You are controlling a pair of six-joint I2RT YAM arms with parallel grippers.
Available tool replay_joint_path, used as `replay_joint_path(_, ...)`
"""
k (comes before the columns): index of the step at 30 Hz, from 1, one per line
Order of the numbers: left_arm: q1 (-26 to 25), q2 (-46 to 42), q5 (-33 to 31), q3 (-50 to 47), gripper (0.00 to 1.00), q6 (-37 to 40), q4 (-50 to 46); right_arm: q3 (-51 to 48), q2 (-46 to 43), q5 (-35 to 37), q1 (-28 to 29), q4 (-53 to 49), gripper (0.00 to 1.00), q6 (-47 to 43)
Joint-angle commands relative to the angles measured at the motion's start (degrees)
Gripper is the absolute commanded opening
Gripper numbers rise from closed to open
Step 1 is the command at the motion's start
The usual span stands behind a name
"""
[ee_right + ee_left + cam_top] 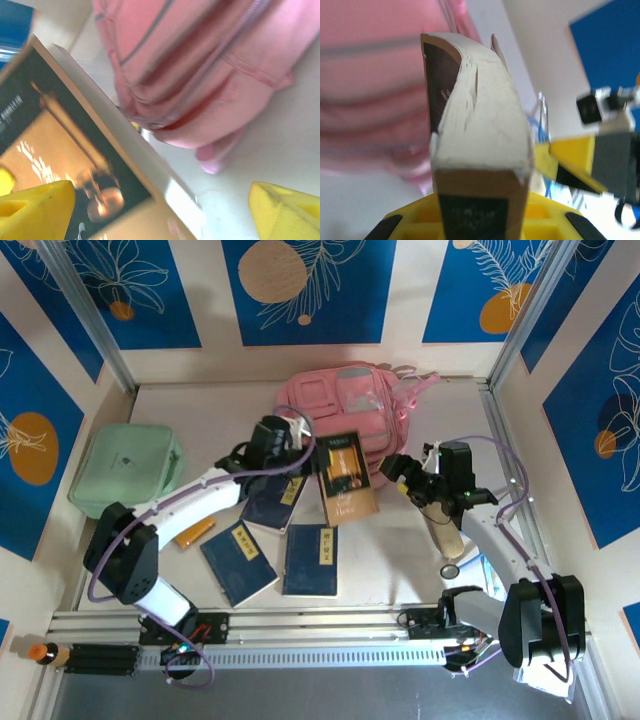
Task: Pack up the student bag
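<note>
Just in front of the bag, left gripper [480, 220] is clamped on the spine end of a thick book [345, 480]. The wrist view shows yellow fingers [395, 225] on either side and the page block bowing a bit at the free end. From the top view the book's far end overlaps the near edge of the bag [350, 400]; I can't tell whether they're touching. Right gripper [402, 472] is just right of the book, fingers [40, 210] wide apart with nothing between them, facing the bag's lower corner. The bag lies at the back centre of the table [400, 560], pockets up. The right wrist view shows a zip line and a dark gap along it, but it's too blurred to say whether the mouth is properly open. Further out there are three blue books [310, 560] on the table by the left arm, a flat orange case [195, 533] beside them and a green case [125, 470] far left. My read is that this is the handover step for the first book, so it's early, with the blue books not yet packed. The next move is a handover of the book to the right gripper. The right gripper should close on the book's free end, then the left lets go. Soft fabric will likely fold under the later push into the bag, so go slow then.
</note>
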Motion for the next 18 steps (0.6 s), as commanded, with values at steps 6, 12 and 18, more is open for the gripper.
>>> replay_joint_path(6,3.97,1.72,-5.92,8.81,0.0,-9.9,15.95,3.54,6.31,-8.93,1.17,18.38,0.95,14.93)
replay_joint_path(12,4.54,6.22,-10.0,13.57,0.0,-17.41,17.61,2.63,7.89,-6.38,2.0,26.76,0.99,26.87)
replay_joint_path(18,4.5,7.61,-11.01,12.76,0.0,-24.76,21.55,3.43,12.73,-7.87,4.69,34.94,1.0,34.73)
